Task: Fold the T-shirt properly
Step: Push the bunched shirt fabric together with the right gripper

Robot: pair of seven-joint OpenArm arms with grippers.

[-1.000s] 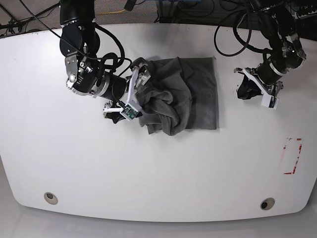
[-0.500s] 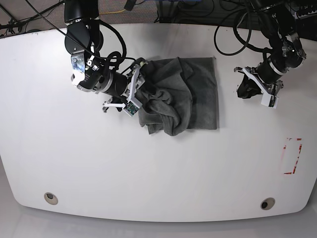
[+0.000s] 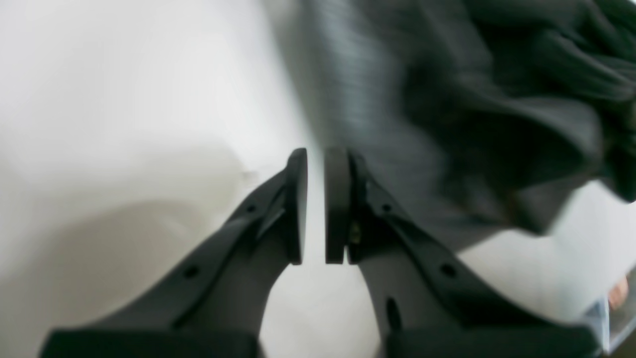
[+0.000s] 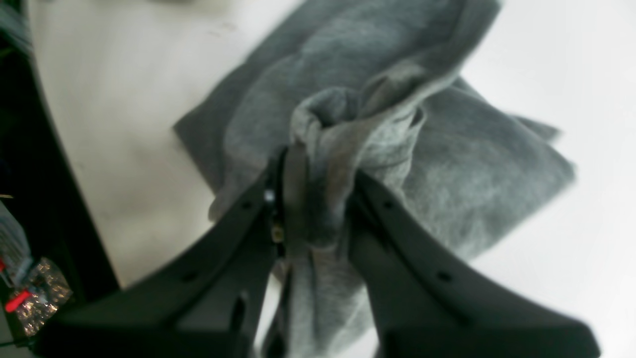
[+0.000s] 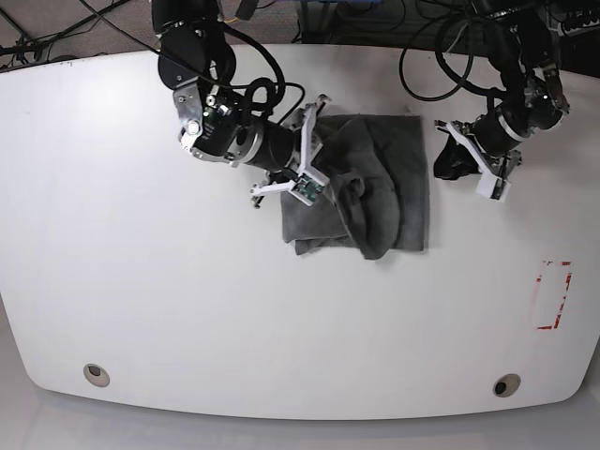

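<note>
While bunched on the table (image 5: 141,300), T-shirt (image 5: 375,178) in right tool (image 4: 318,199).

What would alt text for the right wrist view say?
The right hand is clamped on a bunched fold of the grey T-shirt, the fabric pinched between its two black fingers. The rest of the shirt lies rumpled on the white table beyond.
</note>
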